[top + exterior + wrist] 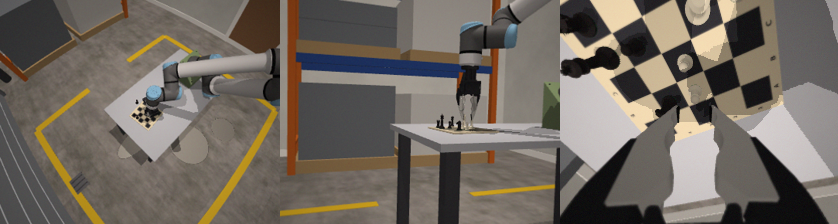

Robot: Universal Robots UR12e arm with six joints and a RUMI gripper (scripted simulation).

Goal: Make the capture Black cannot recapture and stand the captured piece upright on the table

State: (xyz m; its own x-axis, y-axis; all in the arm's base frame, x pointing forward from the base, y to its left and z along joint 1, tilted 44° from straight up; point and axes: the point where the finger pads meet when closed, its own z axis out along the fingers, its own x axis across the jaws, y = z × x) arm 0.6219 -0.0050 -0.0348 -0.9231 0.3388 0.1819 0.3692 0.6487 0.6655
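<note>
On the grey table [170,135] the chessboard [660,25] lies under the gripper [692,110], whose fingers are set a narrow gap apart and pinch nothing. A small white pawn [694,92] stands just past the tips at 12 o'clock in the wrist view. A dark piece [136,102] stands off the board at its 10 o'clock. The pawn is probably light, rigid, smooth and easily tipped, so it is best pinched low on its stem, squarely from both sides.

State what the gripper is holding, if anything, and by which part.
Nothing is held: the gripper has its fingers apart, close over a white piece on the chessboard.
</note>
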